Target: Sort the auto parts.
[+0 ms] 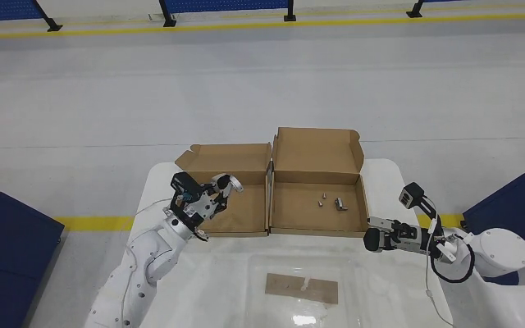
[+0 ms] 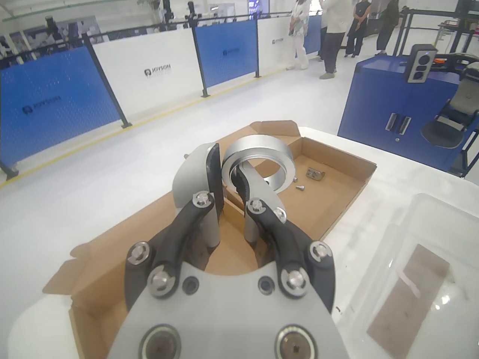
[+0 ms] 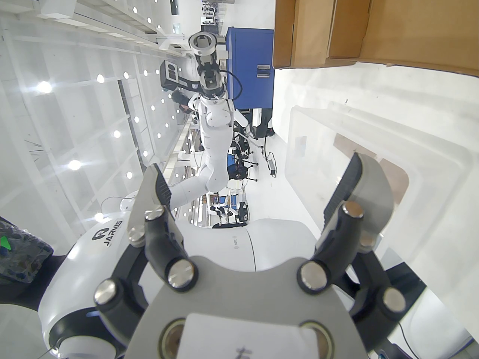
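**Ring held over the left box**

My left gripper (image 2: pixel 226 177) pinches the wall of the metal ring (image 2: pixel 278 158), one finger through the hole and one outside. I think this stops it from rolling out. The ring hangs above the left box (image 1: pixel 246 215), probably its place, because the small parts (image 1: pixel 340 205) lie in the right box (image 1: pixel 299 209). My right gripper (image 3: pixel 254 168) is spread wide and empty, near that box. My left gripper hides the floor under the ring, and the small parts include a screw and a metal bracket.

Small dark logos, each with a short word beside it, stand on the fence panels beyond the table (image 1: pixel 379 176) at about twelve o'clock: one on a white panel (image 2: pixel 157 71), one on a blue panel (image 2: pixel 39 108).
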